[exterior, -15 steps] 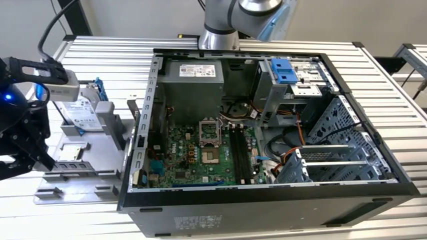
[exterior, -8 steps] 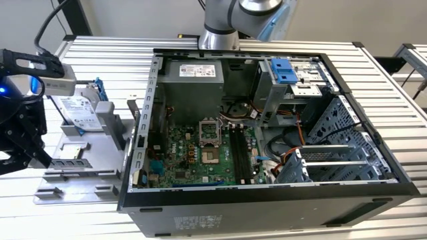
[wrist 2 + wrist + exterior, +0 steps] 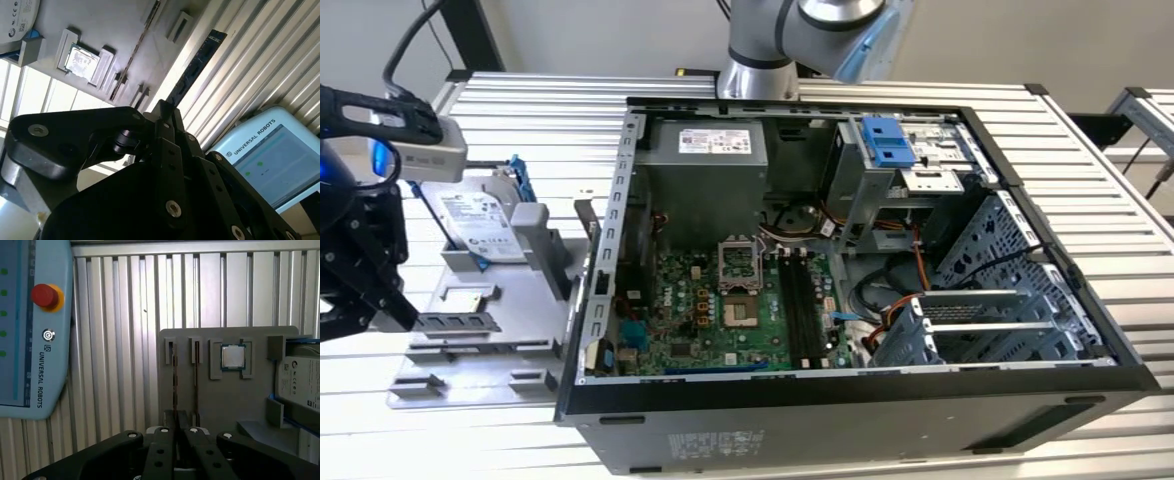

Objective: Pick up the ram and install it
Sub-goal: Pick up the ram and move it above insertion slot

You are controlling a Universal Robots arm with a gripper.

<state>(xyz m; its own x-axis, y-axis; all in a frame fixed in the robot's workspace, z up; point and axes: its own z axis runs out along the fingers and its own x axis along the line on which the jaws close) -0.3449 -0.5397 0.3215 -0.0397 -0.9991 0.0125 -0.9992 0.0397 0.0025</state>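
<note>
Ram [image 3: 196, 66]: a dark, narrow stick pinched at one end, its free length jutting past the fingertips over the ribbed table [image 3: 1087, 150]; it appears clear of the holder's slots.
Gripper [image 3: 164, 111]: fingers closed on the ram's end.
Grey holder [image 3: 480, 300]: below the gripper, near the table's edge at the exterior view's left. It carries another thin board on edge in a slot [image 3: 136, 60], a processor chip [image 3: 233, 356] and a hard drive [image 3: 300, 385].
Teach pendant [image 3: 30, 330]: lies on the table well apart from the holder.
Computer case [image 3: 854, 250]: open, beside the holder, with long black slots [image 3: 803, 300] on its motherboard.
Arm pose: the wrist hangs over the holder, fingers pointing down, well apart from the case.
Doing it well: likely a firm, square pinch, so that the long stick neither pivots nor tilts, and a straight lift free of the slot walls.
</note>
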